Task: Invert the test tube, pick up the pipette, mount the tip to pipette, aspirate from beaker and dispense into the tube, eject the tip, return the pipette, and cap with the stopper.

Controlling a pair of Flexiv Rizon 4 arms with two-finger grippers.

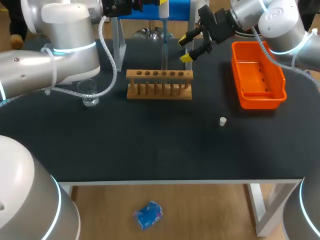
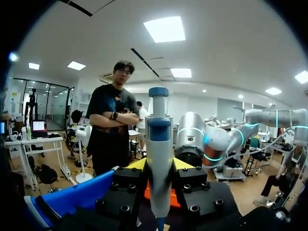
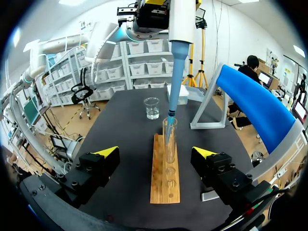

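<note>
My left gripper (image 2: pixel 159 166) is shut on the white and blue pipette (image 2: pixel 160 144), holding it upright above the rack. The pipette (image 3: pixel 179 29) carries a blue tip (image 3: pixel 172 103) that reaches down into the mouth of a clear test tube (image 3: pixel 169 142). The tube (image 1: pixel 163 62) stands upright in the wooden rack (image 1: pixel 159 85). My right gripper (image 1: pixel 192 46) hangs open and empty just right of the tube, and in its own view its yellow fingertips (image 3: pixel 107 151) stand on either side of the rack (image 3: pixel 165 183). The glass beaker (image 1: pixel 90 93) stands left of the rack. A small white stopper (image 1: pixel 223 121) lies on the table right of the middle.
An orange tray (image 1: pixel 260 92) sits at the right side of the table. The blue pipette stand (image 3: pixel 255 110) is at the back, beside the rack's far end. A pale box (image 3: pixel 185 94) sits near the beaker (image 3: pixel 151 108).
</note>
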